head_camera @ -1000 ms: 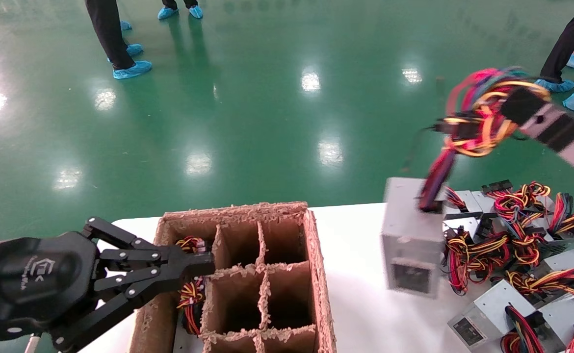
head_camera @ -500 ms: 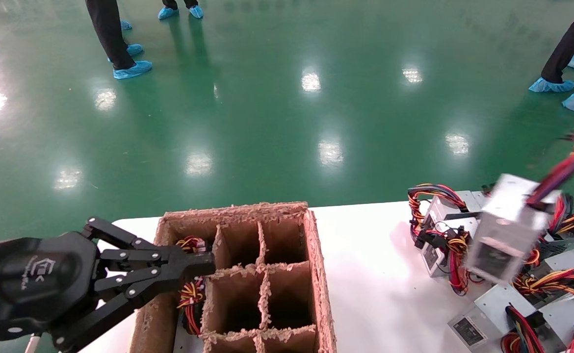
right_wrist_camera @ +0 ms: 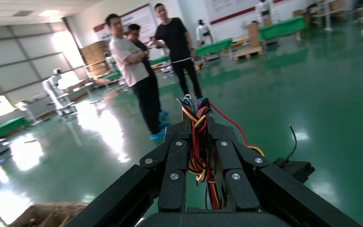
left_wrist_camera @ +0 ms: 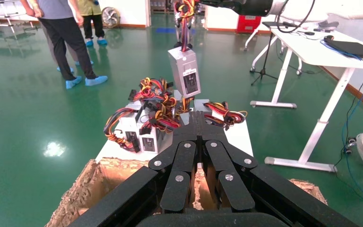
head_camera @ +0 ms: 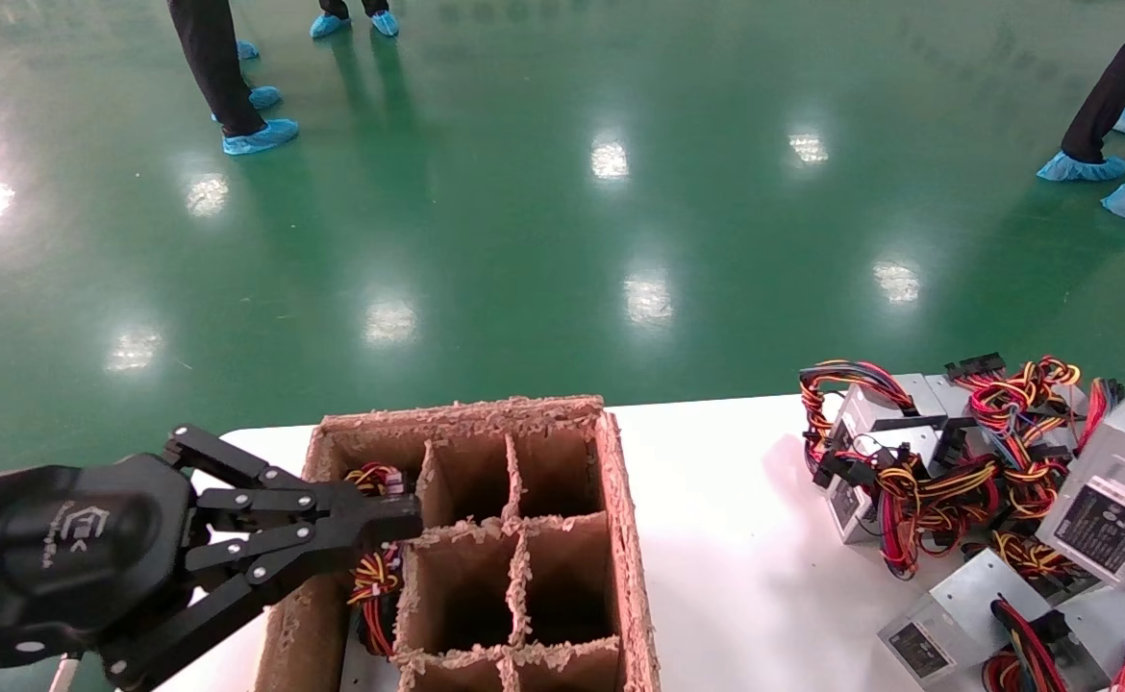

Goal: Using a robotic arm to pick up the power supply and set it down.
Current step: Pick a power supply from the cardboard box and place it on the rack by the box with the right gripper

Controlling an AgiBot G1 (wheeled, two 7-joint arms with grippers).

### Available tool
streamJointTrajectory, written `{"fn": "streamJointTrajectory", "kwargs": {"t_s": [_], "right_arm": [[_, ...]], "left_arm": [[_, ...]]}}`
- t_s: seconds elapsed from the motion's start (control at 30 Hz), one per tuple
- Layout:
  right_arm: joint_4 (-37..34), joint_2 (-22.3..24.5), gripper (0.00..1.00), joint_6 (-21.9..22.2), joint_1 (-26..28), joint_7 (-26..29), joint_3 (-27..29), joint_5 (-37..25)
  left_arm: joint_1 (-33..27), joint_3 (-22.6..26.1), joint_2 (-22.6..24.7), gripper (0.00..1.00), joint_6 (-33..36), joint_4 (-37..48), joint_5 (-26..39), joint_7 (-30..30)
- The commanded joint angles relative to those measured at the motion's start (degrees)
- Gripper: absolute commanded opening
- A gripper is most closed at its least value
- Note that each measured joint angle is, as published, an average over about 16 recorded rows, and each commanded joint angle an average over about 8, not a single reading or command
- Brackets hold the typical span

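Observation:
A silver power supply [head_camera: 1118, 492] hangs tilted at the table's right edge, over the pile. In the left wrist view the same power supply [left_wrist_camera: 185, 71] dangles by its coloured cables from the right arm at the top of that view. My right gripper [right_wrist_camera: 197, 118] is shut on that bundle of red, yellow and black cables [right_wrist_camera: 196, 156]; it is outside the head view. My left gripper [head_camera: 407, 516] is shut and empty, hovering at the left edge of the cardboard box [head_camera: 620, 538]. In its own wrist view the left gripper [left_wrist_camera: 197, 116] has its fingers pressed together.
A pile of several power supplies [head_camera: 947, 471] with tangled cables covers the white table's [head_camera: 716, 577] right side. The divided box holds one unit with cables [head_camera: 373, 575] in a left cell. People stand on the green floor beyond the table.
The hanging power supply has swung from the table's middle to its right edge and sits lower. The right arm and cable bundle have left the head view. The left gripper has not moved.

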Motion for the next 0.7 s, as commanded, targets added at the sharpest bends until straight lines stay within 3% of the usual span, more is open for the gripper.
{"fn": "streamJointTrajectory", "kwargs": {"t_s": [0.03,0.37,0.7], "right_arm": [[0.1,-0.5,0.0,0.7,-2.7,-0.1,2.7,-0.1],[4.0,-4.1,0.0,6.0,-13.3,1.0,13.4,-1.9],[5.0,-7.3,0.0,9.9,-19.3,1.3,18.9,-3.7]], "left_arm": [[0.0,0.0,0.0,0.0,0.0,0.0,0.0,0.0],[0.0,0.0,0.0,0.0,0.0,0.0,0.0,0.0],[0.0,0.0,0.0,0.0,0.0,0.0,0.0,0.0]]}}
